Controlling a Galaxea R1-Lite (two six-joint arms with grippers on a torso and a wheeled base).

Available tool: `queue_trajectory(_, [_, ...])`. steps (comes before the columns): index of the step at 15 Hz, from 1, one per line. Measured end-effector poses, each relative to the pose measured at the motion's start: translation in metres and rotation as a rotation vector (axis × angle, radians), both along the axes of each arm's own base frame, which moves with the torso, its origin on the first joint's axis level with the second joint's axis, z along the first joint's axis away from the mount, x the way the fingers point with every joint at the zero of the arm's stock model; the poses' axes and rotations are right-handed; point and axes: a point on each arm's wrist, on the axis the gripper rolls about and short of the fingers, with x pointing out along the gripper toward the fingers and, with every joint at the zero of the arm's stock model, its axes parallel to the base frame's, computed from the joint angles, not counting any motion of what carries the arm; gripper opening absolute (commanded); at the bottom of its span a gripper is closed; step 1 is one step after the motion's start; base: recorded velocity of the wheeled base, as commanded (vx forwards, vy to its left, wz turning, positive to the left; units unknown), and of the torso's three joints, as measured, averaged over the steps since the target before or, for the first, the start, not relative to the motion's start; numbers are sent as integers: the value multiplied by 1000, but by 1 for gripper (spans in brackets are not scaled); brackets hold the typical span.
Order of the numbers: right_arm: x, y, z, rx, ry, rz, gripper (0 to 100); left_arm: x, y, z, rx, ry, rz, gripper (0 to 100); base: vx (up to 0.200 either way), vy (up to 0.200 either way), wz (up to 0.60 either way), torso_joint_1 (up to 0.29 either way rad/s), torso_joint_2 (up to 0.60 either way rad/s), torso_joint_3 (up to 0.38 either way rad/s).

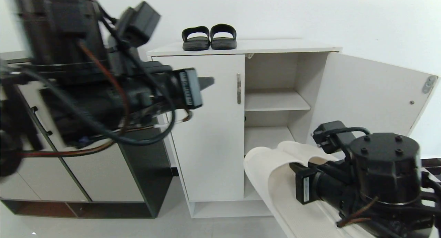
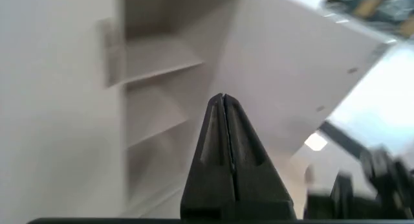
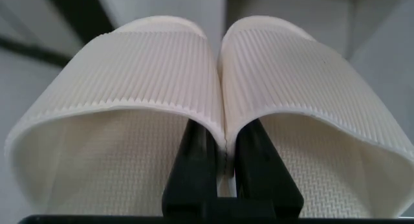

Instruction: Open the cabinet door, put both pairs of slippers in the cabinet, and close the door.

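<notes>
A white cabinet (image 1: 206, 155) stands ahead with its left door shut and its right door (image 1: 368, 93) swung wide open, baring a middle shelf (image 1: 275, 102) and a lower compartment. A pair of black slippers (image 1: 209, 37) sits on the cabinet top. My right gripper (image 3: 223, 153) is shut on the touching inner edges of a pair of white slippers (image 1: 275, 169) (image 3: 155, 75), held low in front of the open compartment with the toes toward it. My left gripper (image 1: 208, 81) (image 2: 223, 98) is shut and holds nothing. It hangs raised before the shut left door, near the metal handle (image 1: 238, 88).
A cabinet (image 1: 103, 176) with beige doors and a dark frame stands against the left side of the white one. Grey floor (image 1: 224, 227) lies in front. The open door juts out on the right, beside my right arm.
</notes>
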Motion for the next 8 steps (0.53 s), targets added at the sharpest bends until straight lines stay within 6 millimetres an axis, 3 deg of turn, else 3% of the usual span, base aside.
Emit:
queue_trajectory(4, [35,4,-9,-21,-1,-172,0,-100,98,2,105,31,372,0,0,0,0,0,0,0])
queue_trajectory(6, [40,6,-15,-38,7,-190,0,-144,135,-25,158,23,605,0,0,0,0,0,0,0])
queue_trajectory(8, [41,7,-18,-43,5,-201,0,-187,158,-68,193,5,786,0,0,0,0,0,0,0])
